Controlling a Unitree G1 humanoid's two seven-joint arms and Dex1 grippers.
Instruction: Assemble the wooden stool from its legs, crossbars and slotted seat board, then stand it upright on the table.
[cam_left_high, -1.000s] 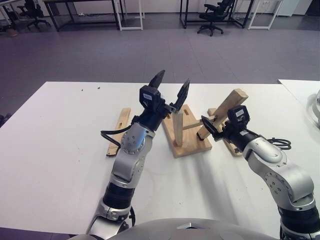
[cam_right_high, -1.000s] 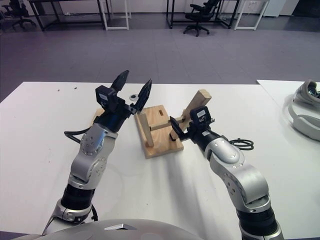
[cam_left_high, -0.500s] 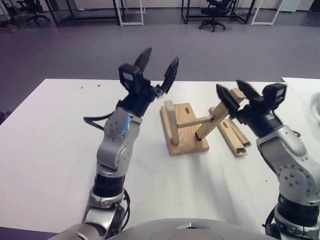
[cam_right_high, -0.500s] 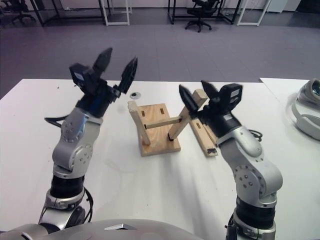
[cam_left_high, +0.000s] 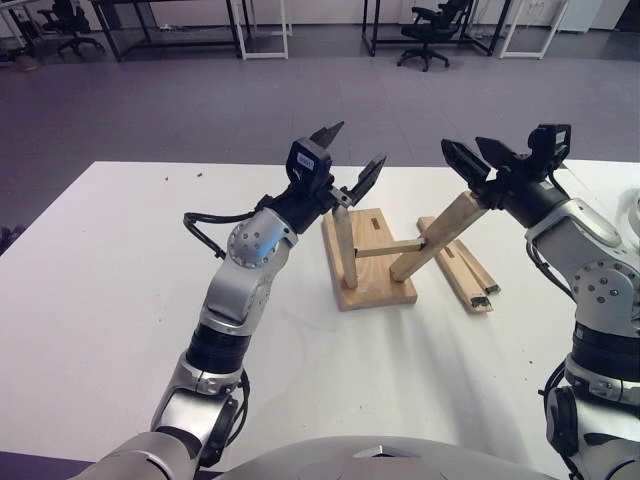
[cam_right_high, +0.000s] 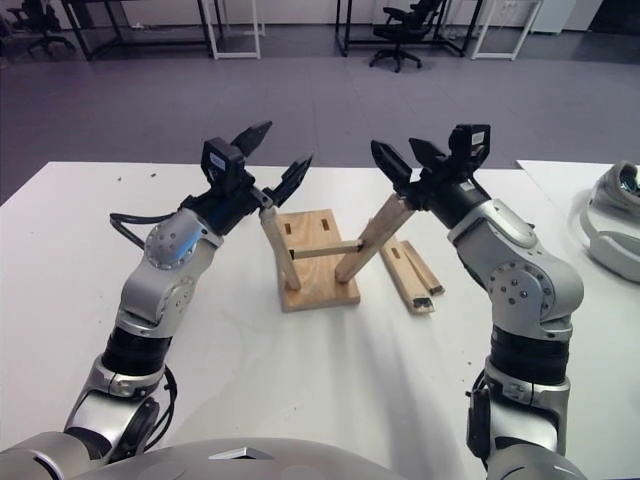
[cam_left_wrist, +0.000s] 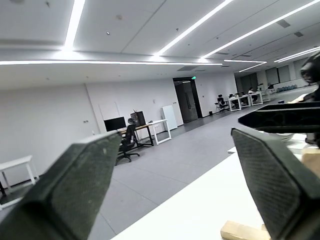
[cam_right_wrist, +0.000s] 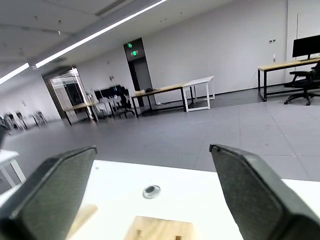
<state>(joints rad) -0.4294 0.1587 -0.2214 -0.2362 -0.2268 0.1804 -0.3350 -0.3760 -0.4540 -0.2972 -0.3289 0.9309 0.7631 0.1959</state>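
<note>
A matte white table (cam_left_high: 120, 260) fills the lower part of the head views. At centre frame a flat, pale wooden seat board (cam_left_high: 385, 280) lies on it, rectangular, with narrow slots cut through. One square-section leg (cam_left_high: 345, 250) stands upright from the board's left side. A thin crossbar (cam_left_high: 388, 247) runs from it to a second leg (cam_left_high: 435, 238), which slants up toward the right. Just right of the board two loose wooden slats (cam_left_high: 462, 268) lie flat, side by side.

The left gripper (cam_left_high: 363, 141) hangs just above the upright leg's top, its dark ribbed fingers spread wide and holding nothing. The right gripper (cam_left_high: 462, 143), upper right, is spread too and empty, just over the slanted leg's raised end. A small round grey disc (cam_right_wrist: 151, 190) lies on the table beyond the board.
</note>
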